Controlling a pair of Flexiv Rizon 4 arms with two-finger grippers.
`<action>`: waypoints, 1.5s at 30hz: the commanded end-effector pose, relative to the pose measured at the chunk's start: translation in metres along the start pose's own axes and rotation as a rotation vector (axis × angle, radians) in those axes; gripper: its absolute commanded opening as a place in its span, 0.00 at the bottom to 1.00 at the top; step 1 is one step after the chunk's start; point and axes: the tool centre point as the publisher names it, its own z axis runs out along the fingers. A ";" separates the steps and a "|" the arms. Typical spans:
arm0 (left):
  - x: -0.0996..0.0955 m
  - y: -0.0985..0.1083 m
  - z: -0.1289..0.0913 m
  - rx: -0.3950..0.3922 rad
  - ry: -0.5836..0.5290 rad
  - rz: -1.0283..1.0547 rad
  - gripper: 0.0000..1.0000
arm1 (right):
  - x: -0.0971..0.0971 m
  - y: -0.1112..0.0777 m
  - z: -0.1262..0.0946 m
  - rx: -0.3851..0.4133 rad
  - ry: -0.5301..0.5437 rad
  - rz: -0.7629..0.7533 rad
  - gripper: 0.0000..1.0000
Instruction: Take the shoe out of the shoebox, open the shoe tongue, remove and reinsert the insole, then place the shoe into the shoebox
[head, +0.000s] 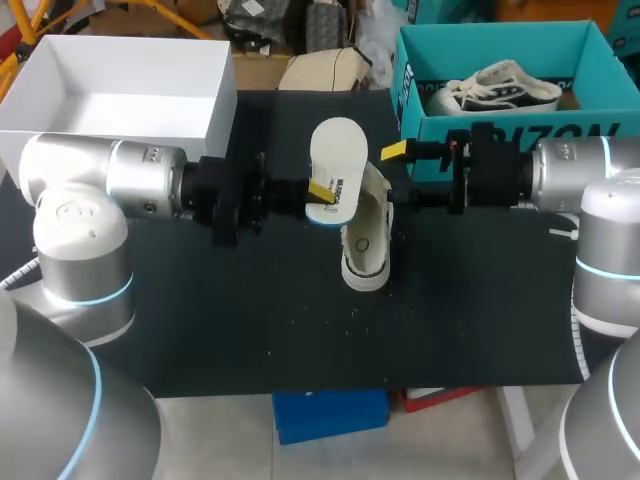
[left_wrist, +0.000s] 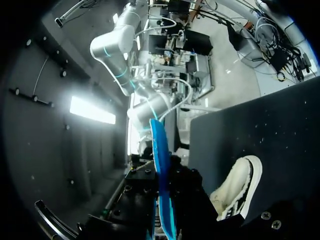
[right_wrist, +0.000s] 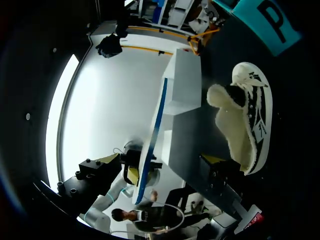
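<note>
My left gripper is shut on the heel end of a white insole with a blue underside and holds it up over the black mat. In the left wrist view the insole shows edge-on between that gripper's fingers. Under and just right of the insole, a white sneaker with a fleecy lining lies on the mat. My right gripper stands open just right of the insole, touching nothing. In the right wrist view the insole is ahead of the open fingers, and the sneaker lies beside one of them.
A teal shoebox at the back right holds a second sneaker. An open white box stands at the back left. The near part of the mat is bare.
</note>
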 end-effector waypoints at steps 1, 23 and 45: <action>0.005 -0.017 0.014 0.040 0.019 0.150 0.00 | -0.001 -0.001 0.002 -0.004 0.000 0.000 1.00; 0.053 -0.062 0.036 -0.087 -0.072 0.210 0.00 | -0.001 -0.001 0.002 -0.004 0.000 0.000 1.00; 0.054 -0.068 0.012 -0.171 0.002 0.193 0.00 | -0.001 -0.001 0.002 -0.004 0.000 0.000 1.00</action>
